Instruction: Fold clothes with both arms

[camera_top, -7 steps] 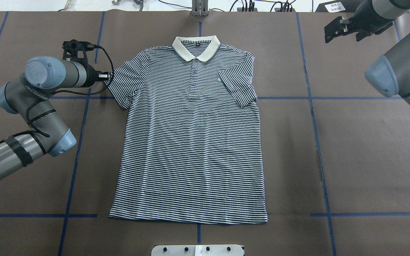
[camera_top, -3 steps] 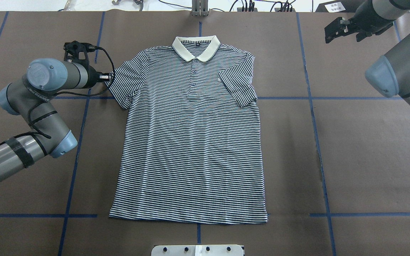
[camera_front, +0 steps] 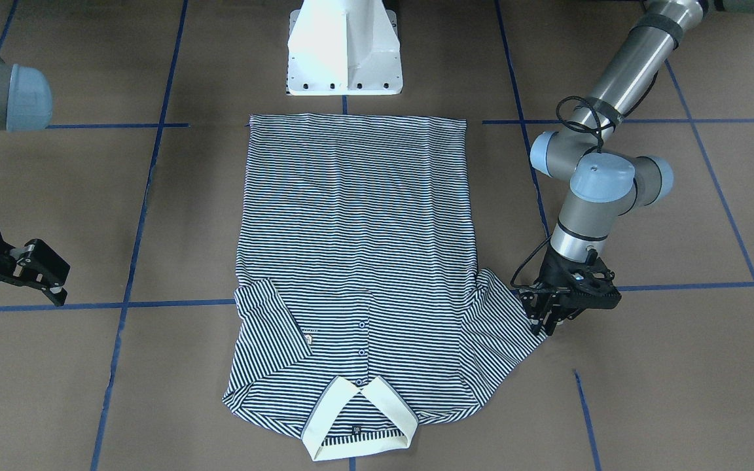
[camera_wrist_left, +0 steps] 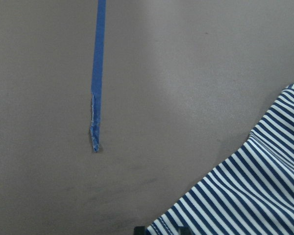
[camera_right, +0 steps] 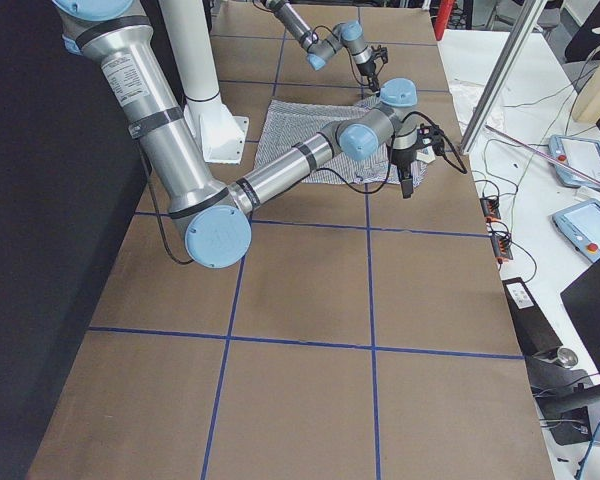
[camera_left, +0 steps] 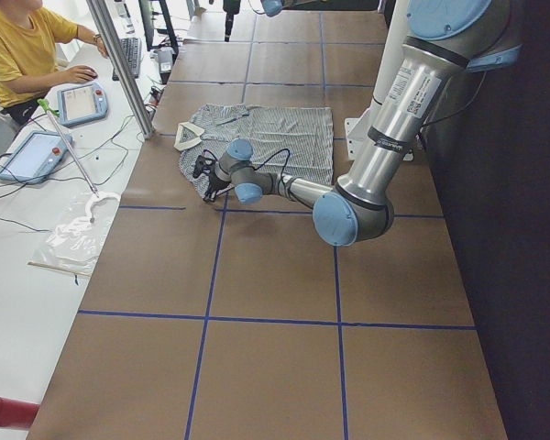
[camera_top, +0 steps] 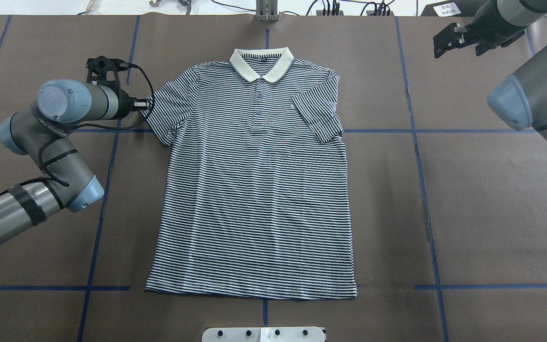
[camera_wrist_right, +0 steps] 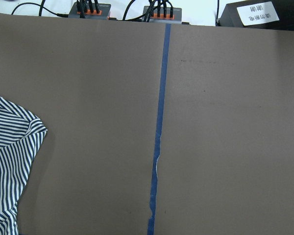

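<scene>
On the left of the overhead view, you have the left arm (camera_top: pixel 55 123) reaching in low over the brown table (camera_top: pixel 492 213). Its left gripper (camera_front: pixel 547 319) points down at the outer edge of the shirt's spread sleeve (camera_top: pixel 166 111). Your wrist camera there catches only slivers of the fingertips (camera_wrist_left: pixel 138 229). They sit a little apart with the sleeve's hem between them, so the jaws look parted rather than clamped on the cloth.

In the middle, the polo shirt (camera_top: pixel 254 190) lies flat and face up on the table. Its cream collar (camera_top: pixel 260 64) is on the side away from the robot, and its bottom hem is nearest the white pedestal base (camera_front: pixel 344 49). The other sleeve (camera_top: pixel 318 114) is folded inward over the chest, its edge just beside the small badge (camera_top: pixel 293 105). Blue tape lines (camera_top: pixel 98 228) cross the table around the shirt.

On the right, the right arm (camera_top: pixel 534 99) is well apart from the shirt. The right gripper (camera_front: pixel 56 281) hangs over bare table with its fingers spread and nothing between them.
</scene>
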Tool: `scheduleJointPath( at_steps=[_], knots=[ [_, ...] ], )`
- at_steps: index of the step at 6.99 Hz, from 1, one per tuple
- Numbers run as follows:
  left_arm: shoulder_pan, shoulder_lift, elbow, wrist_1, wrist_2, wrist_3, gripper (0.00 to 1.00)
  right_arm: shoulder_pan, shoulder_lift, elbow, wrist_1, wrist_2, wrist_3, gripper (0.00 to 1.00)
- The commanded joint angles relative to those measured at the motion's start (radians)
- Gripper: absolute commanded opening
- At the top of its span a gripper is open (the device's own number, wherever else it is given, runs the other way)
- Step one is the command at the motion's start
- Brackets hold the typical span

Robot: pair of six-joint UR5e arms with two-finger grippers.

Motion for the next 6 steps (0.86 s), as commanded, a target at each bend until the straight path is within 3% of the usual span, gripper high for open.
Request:
scheduleJointPath(
  at_steps=[1, 3, 5, 6],
  knots=[
    [0.005, -0.001, -0.019, 0.005, 0.000, -0.001, 0.00, 0.000, 0.000, 0.000, 0.000, 0.000, 0.000, 1.00],
    [0.005, -0.003, -0.089, 0.034, -0.003, -0.001, 0.00, 0.000, -0.001, 0.002, 0.000, 0.000, 0.003, 1.00],
    [0.014, -0.057, -0.205, 0.278, -0.003, -0.093, 0.00, 0.000, -0.001, 0.002, 0.000, -0.002, 0.005, 1.00],
    [0.062, -0.147, -0.207, 0.424, 0.000, -0.159, 0.00, 0.000, -0.003, 0.003, 0.000, -0.003, 0.005, 1.00]
  ],
)
